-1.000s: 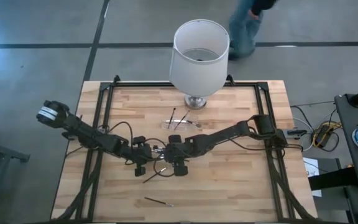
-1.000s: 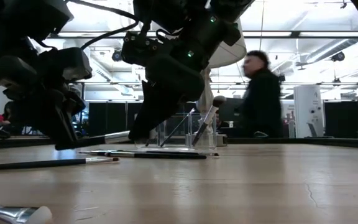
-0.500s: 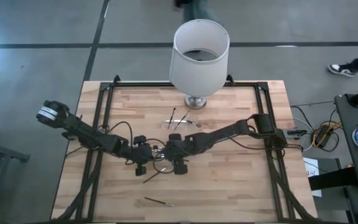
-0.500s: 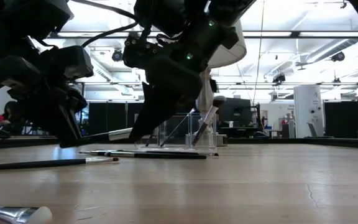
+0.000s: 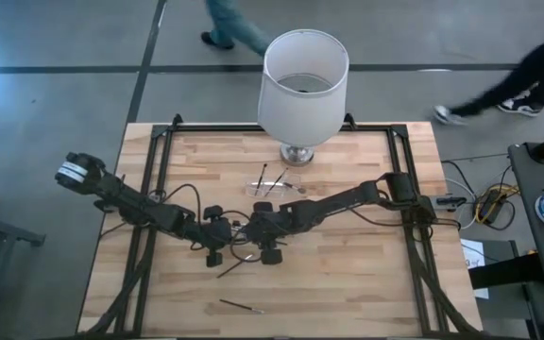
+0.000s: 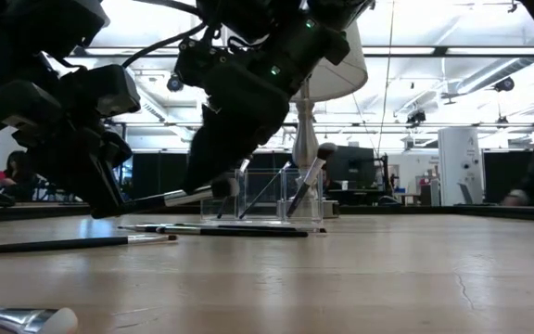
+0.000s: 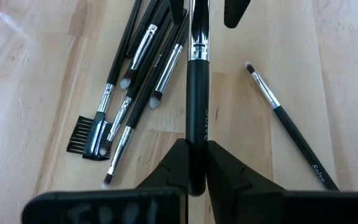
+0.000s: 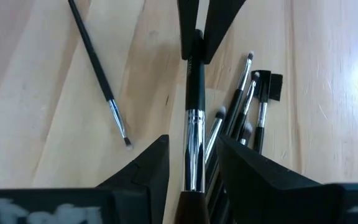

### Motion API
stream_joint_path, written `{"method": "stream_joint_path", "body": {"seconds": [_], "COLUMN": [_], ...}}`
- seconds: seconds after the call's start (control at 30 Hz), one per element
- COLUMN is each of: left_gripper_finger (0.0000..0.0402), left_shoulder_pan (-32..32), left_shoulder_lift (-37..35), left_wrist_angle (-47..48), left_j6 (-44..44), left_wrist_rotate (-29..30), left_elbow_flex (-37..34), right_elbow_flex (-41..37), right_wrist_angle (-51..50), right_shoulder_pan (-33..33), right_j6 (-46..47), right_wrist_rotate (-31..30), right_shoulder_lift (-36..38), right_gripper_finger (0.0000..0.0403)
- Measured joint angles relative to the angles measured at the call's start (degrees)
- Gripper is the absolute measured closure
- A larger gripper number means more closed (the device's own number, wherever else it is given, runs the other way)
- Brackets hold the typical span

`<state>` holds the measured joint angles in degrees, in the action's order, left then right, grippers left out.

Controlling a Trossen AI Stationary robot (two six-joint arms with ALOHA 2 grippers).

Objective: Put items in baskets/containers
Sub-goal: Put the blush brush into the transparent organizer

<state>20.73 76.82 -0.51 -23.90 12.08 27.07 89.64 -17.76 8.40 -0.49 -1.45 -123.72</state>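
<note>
My left gripper (image 7: 197, 163) is shut on a black brush (image 7: 197, 93) with a silver ferrule, held above the table's middle. My right gripper (image 8: 193, 155) faces it from the right, open. Its fingers stand on either side of the brush's ferrule (image 8: 193, 134) with a gap on each side. Below them several dark brushes (image 7: 138, 81) lie in a loose pile on the wood, and one thin brush (image 7: 291, 130) lies apart. The clear container (image 5: 274, 188) stands behind, with brushes (image 6: 299, 190) leaning inside it. My left gripper pinches the brush's black handle near its free end (image 7: 197, 146) between its two fingers. The fingers come from the table's left, slanting down, and lie along the brush. The brush sticks out past the fingertips toward my right gripper, nearly level and clear of the table (image 6: 170, 199).
A white lampshade on a metal base (image 5: 300, 85) stands at the table's far edge, just behind the container. One brush (image 5: 241, 306) lies near the front edge and another (image 5: 229, 267) lies just in front of the grippers. People walk on the floor beyond the table.
In the low view my right gripper has shifted slightly toward my left gripper, and its fingertips now stand at the pale end of the held brush. My left gripper and the brush have kept still.
</note>
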Motion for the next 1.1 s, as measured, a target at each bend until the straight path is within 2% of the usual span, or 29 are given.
{"method": "stream_joint_path", "body": {"seconds": [0.23, 0.63, 1.1], "left_gripper_finger": [0.0375, 0.0375, 0.0375], "left_shoulder_pan": [0.0, 0.0, 0.0], "left_shoulder_lift": [0.0, 0.0, 0.0], "left_wrist_angle": [0.0, -0.9, -1.9], "left_j6": [0.1, 0.0, -0.2], "left_wrist_rotate": [0.0, 0.0, 0.0], "left_elbow_flex": [0.0, 0.0, 0.0], "right_elbow_flex": [-0.4, -1.8, -1.8], "right_wrist_angle": [-1.7, -1.6, -1.3], "right_shoulder_pan": [0.0, 0.0, -0.2], "right_j6": [-0.1, 0.3, 0.4], "right_wrist_rotate": [0.0, 0.0, 0.0], "right_shoulder_lift": [0.0, 0.0, 0.0], "right_gripper_finger": [0.028, 0.0253, 0.0278]}}
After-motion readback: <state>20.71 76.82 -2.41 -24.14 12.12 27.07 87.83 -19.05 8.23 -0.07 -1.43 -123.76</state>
